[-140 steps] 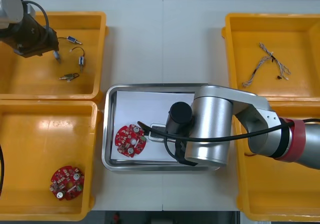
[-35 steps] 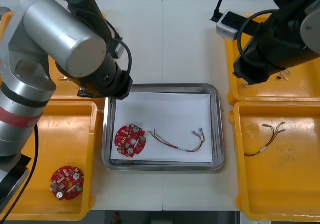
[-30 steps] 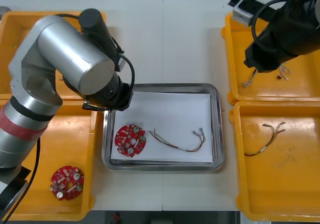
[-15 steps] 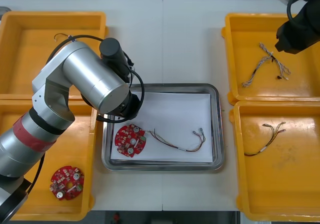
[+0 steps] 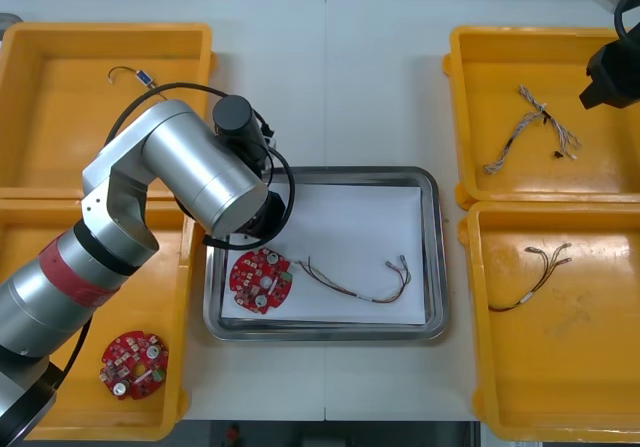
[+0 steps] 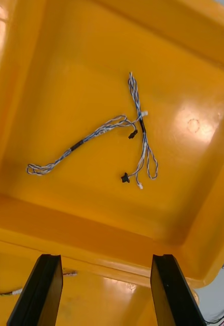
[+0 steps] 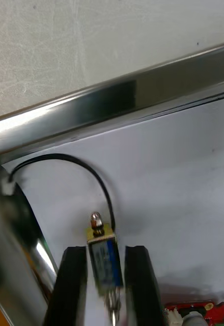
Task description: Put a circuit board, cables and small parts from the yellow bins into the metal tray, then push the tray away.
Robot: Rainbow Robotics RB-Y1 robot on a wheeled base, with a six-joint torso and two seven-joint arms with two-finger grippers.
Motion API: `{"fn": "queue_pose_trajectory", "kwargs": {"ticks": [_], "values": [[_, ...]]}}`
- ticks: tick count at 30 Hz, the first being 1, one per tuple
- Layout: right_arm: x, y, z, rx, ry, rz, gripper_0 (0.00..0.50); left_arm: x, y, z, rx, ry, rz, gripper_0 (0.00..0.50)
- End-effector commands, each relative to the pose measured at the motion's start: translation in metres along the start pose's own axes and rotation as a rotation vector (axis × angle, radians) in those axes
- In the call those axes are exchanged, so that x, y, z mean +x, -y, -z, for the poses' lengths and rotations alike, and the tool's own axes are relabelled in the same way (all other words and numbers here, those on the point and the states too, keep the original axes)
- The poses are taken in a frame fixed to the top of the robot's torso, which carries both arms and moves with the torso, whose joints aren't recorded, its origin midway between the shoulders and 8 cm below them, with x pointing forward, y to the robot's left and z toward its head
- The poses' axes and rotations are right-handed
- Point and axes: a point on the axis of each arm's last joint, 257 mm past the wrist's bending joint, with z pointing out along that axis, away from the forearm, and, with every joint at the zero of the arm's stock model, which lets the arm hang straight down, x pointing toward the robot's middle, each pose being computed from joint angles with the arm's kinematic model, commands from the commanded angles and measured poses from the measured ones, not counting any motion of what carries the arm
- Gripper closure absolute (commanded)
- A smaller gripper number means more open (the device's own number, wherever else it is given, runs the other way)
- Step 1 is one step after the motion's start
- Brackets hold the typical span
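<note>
Now: left gripper [image 7: 106,253] is over the metal tray [image 5: 432,267], far-left corner, having come in from the far left bin since 4.7 s ago. Its fingers are opening around a small metal part [image 7: 102,244], on the white liner.

Circuit board [image 5: 260,280] and red and yellow cable [image 5: 360,285] lie in the tray.

The right gripper [image 6: 106,260] has withdrawn from the tray and hangs wide open and empty over the twisted blue and white cable [image 6: 117,125].

Judgement: lifting away from the part comes next.

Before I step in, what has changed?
Left gripper came from the far-left bin to the metal tray, now opening around a small metal part. Right gripper left the tray, where the red and yellow cable now lies, and hangs open over the twisted cable. The tray's circuit board stayed.
</note>
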Motion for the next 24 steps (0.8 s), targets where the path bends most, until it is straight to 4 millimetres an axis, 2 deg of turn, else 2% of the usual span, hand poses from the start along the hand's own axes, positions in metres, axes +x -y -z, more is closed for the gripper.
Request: {"fn": "queue_pose_trajectory", "kwargs": {"ticks": [1,5,11,17,18,24], "values": [[-0.007,0.037,0.019,0.015,0.002,0.021,0.0,0.001,0.019,0.0,0.026,0.01,0.076,0.0],[-0.013,0.049,0.019,-0.015,-0.024,0.046,0.0,0.0,0.02,0.002,0.03,0.016,0.083,0.0],[-0.027,0.066,0.018,-0.042,-0.019,0.077,0.0,-0.007,0.02,0.017,0.041,0.034,0.107,0.0],[-0.041,0.081,0.011,-0.053,0.013,0.14,0.0,-0.016,0.016,0.048,0.059,0.053,0.14,0.0],[-0.041,0.081,0.011,-0.053,0.013,0.14,0.0,-0.016,0.016,0.048,0.059,0.053,0.14,0.0],[-0.05,0.092,-0.004,-0.056,0.037,0.208,0.0,-0.024,-0.008,0.09,0.069,0.048,0.187,0.0]]}}
